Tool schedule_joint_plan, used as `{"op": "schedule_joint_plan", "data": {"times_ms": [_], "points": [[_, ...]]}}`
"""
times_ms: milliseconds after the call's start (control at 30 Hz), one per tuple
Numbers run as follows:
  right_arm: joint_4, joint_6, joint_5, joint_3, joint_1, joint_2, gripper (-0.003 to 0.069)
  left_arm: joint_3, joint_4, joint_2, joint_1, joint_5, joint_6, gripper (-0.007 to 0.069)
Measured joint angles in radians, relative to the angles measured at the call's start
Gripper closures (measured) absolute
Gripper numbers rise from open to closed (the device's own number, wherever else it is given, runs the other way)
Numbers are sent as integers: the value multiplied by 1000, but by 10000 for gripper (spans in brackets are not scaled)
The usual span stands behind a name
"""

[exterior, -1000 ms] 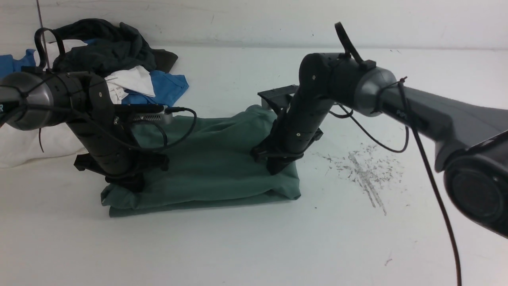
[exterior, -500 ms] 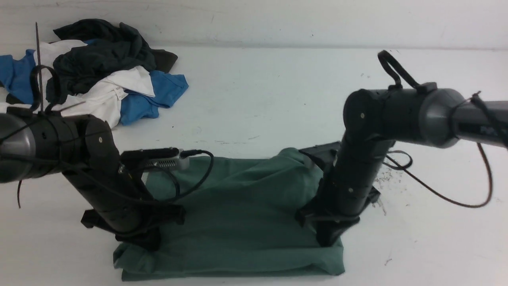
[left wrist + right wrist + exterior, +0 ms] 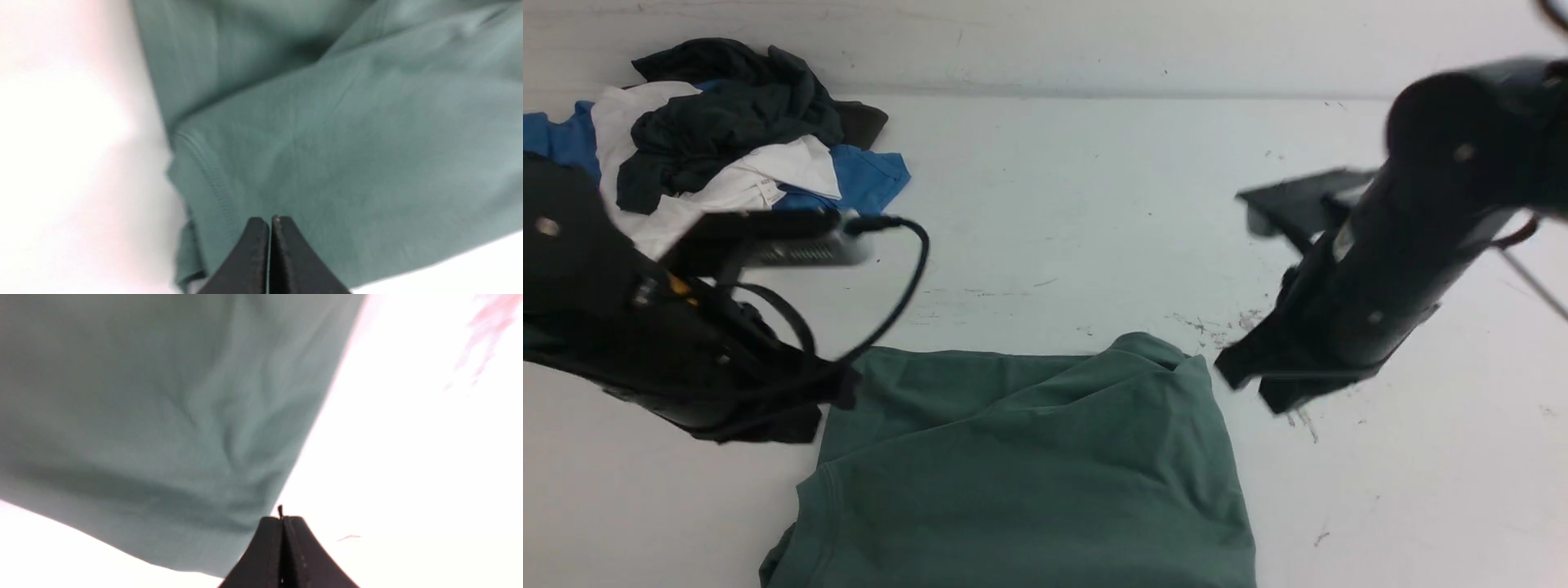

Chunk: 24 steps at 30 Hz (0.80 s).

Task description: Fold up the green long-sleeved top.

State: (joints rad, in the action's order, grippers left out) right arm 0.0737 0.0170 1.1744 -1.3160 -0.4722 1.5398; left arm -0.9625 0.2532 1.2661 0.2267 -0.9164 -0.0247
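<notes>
On the white desk, the green long-sleeved top served as the landmark, lying folded into a rough rectangle at the near middle and running off the near edge of the front view. To its far left sat a heap of clothes in dark, white and blue. Just left of the top's far left corner hung the left arm, blurred, and its left tool showed in the wrist view with both fingers pressed together and nothing between them, raised above the cloth beside a stitched seam. The top itself was a muted sage green, soft and matte, with a diagonal fold crossing its upper layer, a small hump at its far right corner and gentle wrinkles near its right edge. No logo or tag showed. Just right of that corner, the right tool was likewise closed on nothing, over the cloth's edge, with grey scuff marks beyond.
</notes>
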Motion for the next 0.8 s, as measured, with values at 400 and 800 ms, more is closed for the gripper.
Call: {"op": "schedule_joint_plan", "data": {"times_ms": [400,800], "points": [[-239,188,-359,96,0,-820,673,31,-90,-609,-34,-95,35,629],[-350,314,-766,617,1,-1412,673,67,2,-827,-34,-116,128,629]]}}
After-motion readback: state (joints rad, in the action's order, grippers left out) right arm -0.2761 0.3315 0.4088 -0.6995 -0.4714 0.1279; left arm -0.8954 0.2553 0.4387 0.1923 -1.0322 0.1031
